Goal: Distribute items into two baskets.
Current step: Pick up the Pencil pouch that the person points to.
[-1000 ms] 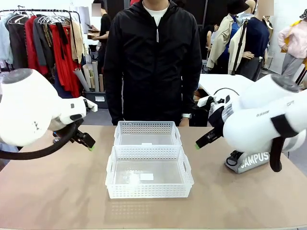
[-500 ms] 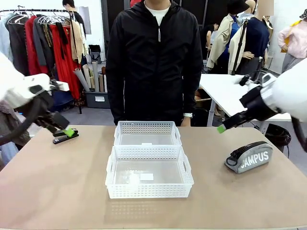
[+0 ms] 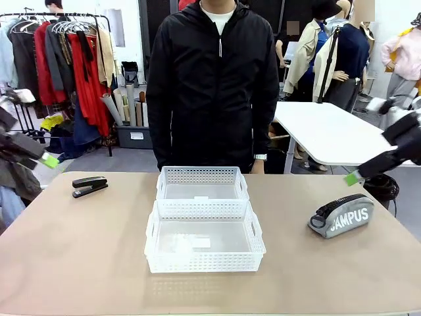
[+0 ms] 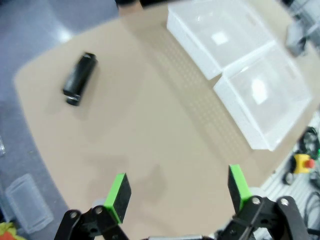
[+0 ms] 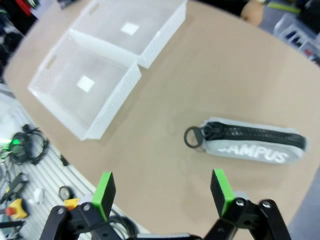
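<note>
Since the preceding frames both arms have drawn outward and upward: the left tool (image 4: pixel 177 192) now sits beyond the left edge of the desk (image 3: pixel 79 257) and the right tool (image 5: pixel 162 192) above its right edge. Each has its jaws spread wide, released and grasping nothing. The black stapler (image 3: pixel 89 186) lies flat near the far left corner of the desk, well apart from the baskets. The grey "CAMPUS" pouch (image 3: pixel 342 216) lies on the right side, lettering toward the front camera, zip uppermost, black strap loop at its left end. Two white lattice baskets stand at centre, one behind the other with long sides touching: the near basket (image 3: pixel 204 263) and the far basket (image 3: pixel 202 175). The far basket stands just before a person (image 3: pixel 214 85) in a black jacket at the desk's far edge.
</note>
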Controlling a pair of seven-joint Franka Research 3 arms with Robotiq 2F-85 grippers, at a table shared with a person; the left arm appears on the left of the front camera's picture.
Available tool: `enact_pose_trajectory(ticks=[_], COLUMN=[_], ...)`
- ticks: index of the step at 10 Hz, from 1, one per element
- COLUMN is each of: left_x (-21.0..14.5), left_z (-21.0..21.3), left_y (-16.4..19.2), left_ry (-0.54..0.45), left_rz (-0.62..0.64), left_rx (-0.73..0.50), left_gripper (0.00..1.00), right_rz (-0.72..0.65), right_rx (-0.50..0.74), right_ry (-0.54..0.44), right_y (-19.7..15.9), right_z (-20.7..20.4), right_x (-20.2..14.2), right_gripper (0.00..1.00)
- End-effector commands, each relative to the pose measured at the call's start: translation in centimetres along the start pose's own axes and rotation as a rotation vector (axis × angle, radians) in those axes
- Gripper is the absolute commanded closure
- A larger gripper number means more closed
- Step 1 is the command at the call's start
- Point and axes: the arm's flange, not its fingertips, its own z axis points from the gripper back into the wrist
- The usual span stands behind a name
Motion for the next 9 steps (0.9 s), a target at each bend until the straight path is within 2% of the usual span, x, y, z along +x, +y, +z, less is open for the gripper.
enact_pose_trajectory(ticks=[1, 4, 6, 9], left_x=[-0.3, -1.6, -2.0, -2.4], left_z=[2.3, 5.5, 6.1, 5.8], left_y=[0.6, 1.5, 2.2, 3.1], left_ry=[-0.076, -0.127, -0.129, -0.157], left_rz=[-0.006, 0.015, 0.019, 0.008], left_rx=[-0.046, -0.018, -0.031, -0.079], left_gripper=[0.0, 0.0, 0.0, 0.0], right_rz=[0.023, -0.025, -0.073, -0.154], right_rx=[0.025, 0.043, 0.054, 0.083], right_ry=[-0.096, -0.182, -0.233, -0.254], right_y=[1.5, 2.0, 1.6, -1.7], right_z=[3.1, 7.6, 8.6, 9.3], right_x=[-3.3, -6.4, -7.6, -8.9], right_gripper=[0.0, 0.0, 0.0, 0.0])
